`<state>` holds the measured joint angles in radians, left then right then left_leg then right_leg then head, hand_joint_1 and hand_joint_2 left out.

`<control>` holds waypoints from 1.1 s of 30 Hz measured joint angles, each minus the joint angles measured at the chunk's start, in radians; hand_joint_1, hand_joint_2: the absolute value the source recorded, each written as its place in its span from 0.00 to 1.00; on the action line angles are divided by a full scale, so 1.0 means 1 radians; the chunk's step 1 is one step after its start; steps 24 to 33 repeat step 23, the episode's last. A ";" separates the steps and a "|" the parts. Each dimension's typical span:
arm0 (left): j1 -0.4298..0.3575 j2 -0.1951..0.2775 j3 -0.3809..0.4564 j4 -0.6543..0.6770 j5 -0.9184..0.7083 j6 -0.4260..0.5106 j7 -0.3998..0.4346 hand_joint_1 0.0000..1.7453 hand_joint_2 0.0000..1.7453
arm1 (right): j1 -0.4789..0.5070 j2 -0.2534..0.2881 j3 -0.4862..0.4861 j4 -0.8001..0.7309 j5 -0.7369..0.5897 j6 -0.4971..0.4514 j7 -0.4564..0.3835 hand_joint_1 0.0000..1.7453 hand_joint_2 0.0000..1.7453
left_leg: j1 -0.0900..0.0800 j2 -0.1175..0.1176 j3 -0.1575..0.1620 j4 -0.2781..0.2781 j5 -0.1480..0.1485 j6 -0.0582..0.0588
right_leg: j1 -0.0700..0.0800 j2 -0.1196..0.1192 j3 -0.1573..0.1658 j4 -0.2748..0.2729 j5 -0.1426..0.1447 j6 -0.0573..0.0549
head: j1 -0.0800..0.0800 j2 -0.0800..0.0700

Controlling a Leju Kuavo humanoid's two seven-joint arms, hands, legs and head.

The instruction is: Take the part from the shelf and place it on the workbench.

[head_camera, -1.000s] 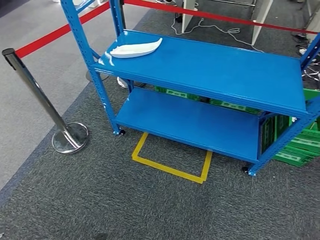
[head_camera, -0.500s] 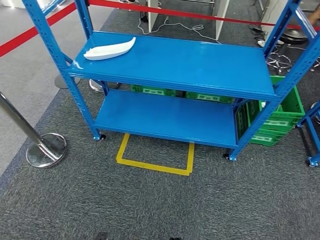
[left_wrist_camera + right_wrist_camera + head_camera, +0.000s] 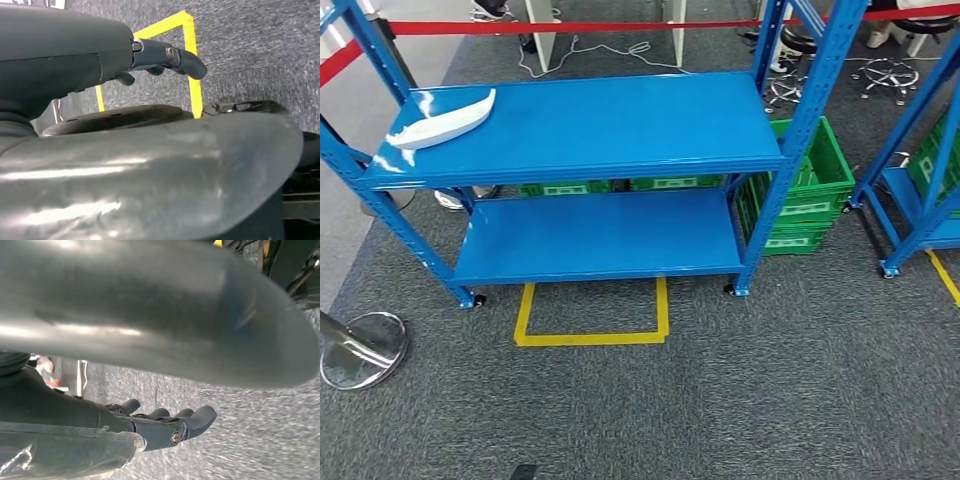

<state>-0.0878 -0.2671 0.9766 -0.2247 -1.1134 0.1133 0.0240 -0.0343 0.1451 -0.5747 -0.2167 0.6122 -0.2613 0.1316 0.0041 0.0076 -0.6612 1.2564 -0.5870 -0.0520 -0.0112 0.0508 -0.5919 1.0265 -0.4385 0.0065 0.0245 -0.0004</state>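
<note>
White against blue, the part (image 3: 442,121) lies on the shelf (image 3: 622,125)'s top level near its left end; white labels on the green crates (image 3: 803,190) are too small for me to read. My left hand (image 3: 166,57) and right hand (image 3: 170,425) hang over carpet, fingers loosely extended, holding nothing. Since half a second ago my view has swung right, so the rack sits further left in frame.

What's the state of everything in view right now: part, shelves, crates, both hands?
white part: lying flat on the upper shelf's left end, untouched
upper shelf: bare apart from the part
lower shelf: bare
green crates: on the floor behind the rack's right end
left hand: hanging over the carpet, holding nothing
right hand: hanging over the carpet, fingers extended, holding nothing
</note>
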 joint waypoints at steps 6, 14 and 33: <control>-0.006 -0.001 0.000 0.000 0.000 -0.001 0.000 0.00 0.00 | -0.001 0.000 -0.003 0.000 0.003 0.001 -0.002 0.00 0.00 | 0.010 -0.080 0.106 -0.255 0.124 0.017 | 0.000 0.073 -0.012 0.004 0.008 0.026 | -0.003 0.000; -0.001 -0.003 0.001 0.000 0.002 -0.002 -0.003 0.00 0.00 | 0.002 0.000 0.000 0.000 0.073 -0.005 -0.031 0.00 1.00 | 0.004 -0.025 0.108 -0.266 0.130 0.055 | 0.001 -0.038 -0.138 0.268 -0.127 0.050 | 0.009 0.000; -0.002 0.000 0.001 0.000 0.000 0.002 -0.003 0.00 0.00 | 0.001 0.001 0.032 0.001 0.161 -0.053 0.010 0.00 1.00 | -0.009 -0.011 0.102 -0.249 0.125 0.052 | -0.013 -0.035 0.014 0.010 -0.025 0.052 | 0.008 0.000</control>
